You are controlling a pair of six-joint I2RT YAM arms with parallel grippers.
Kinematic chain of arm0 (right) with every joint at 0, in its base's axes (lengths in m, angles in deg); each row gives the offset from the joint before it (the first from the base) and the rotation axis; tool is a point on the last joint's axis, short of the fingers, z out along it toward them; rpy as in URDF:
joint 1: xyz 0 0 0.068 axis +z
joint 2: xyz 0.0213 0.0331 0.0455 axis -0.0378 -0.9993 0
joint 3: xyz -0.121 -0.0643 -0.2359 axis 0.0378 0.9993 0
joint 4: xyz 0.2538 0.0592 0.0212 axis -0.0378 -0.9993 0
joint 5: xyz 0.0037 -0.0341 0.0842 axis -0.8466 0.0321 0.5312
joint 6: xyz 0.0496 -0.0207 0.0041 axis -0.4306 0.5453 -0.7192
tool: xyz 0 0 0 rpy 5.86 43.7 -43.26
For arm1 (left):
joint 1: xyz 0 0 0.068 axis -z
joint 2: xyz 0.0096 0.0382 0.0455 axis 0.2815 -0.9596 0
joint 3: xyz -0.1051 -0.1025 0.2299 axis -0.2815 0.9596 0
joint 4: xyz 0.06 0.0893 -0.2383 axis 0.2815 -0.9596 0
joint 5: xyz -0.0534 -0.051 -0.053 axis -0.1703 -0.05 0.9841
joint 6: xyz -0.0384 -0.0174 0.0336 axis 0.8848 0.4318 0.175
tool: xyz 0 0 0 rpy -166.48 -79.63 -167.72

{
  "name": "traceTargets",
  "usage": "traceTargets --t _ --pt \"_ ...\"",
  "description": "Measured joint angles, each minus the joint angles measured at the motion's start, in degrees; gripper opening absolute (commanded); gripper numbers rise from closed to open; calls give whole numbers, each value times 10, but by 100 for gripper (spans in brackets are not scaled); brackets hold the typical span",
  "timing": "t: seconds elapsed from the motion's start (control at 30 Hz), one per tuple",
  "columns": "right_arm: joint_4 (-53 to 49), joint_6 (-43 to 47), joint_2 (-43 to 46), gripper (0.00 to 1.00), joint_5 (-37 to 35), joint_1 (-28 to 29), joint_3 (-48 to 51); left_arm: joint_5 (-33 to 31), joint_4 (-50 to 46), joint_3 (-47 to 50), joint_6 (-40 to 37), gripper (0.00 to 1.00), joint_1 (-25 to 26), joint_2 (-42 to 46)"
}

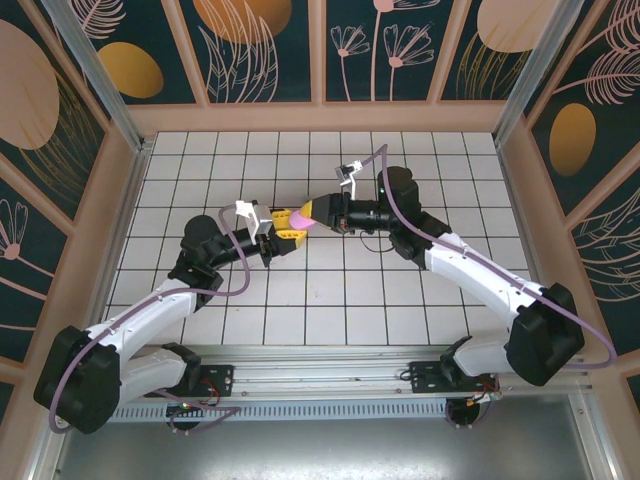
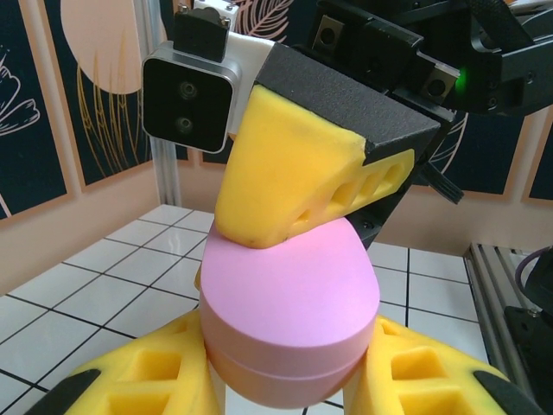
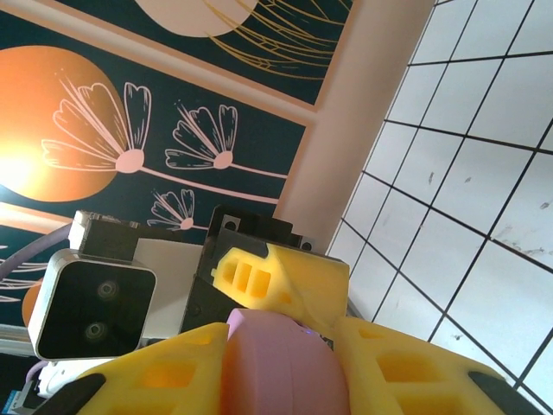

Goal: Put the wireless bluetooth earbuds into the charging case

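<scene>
A pink oval charging case (image 1: 303, 218) hangs closed above the middle of the tiled table, between both grippers. My left gripper (image 1: 287, 229) is shut on it; in the left wrist view its yellow fingers (image 2: 155, 372) clamp the case (image 2: 289, 298) on both sides. My right gripper (image 1: 314, 212) comes from the right, and one of its yellow fingers (image 2: 285, 181) presses on the case's far end. In the right wrist view the case (image 3: 281, 367) sits wedged between the right fingers (image 3: 164, 372), both touching it. The earbuds are out of view.
White tiled floor (image 1: 330, 290) lies under both arms. Wooden walls with dark flower panels (image 1: 260, 50) close in the back and sides. An aluminium rail (image 1: 330, 365) runs along the near edge by the arm bases.
</scene>
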Motion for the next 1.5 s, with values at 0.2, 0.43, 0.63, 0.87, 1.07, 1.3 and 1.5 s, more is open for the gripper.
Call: traceTargets --t 0.2,0.43,0.63,0.87,1.07,1.3,1.5 --pt "5 0 -7 23 -2 -6 0 -40 -7 0 -6 95 5 -1" --pt "-54 46 -8 24 -17 -76 -4 -151 -37 3 -29 99 4 32" --pt "-100 113 -44 23 -47 -170 -9 -328 -58 26 -32 99 4 62" --pt "-99 155 -191 22 -47 -249 -10 -481 -122 26 -13 99 3 41" --pt "-114 188 -338 22 -40 -279 -81 -500 -131 26 24 99 -6 33" --pt "-122 211 -394 27 -37 -293 -135 -483 -133 26 33 99 -14 5" --pt "-129 228 -418 37 -37 -299 -140 -459 -154 -7 34 99 -16 -17"
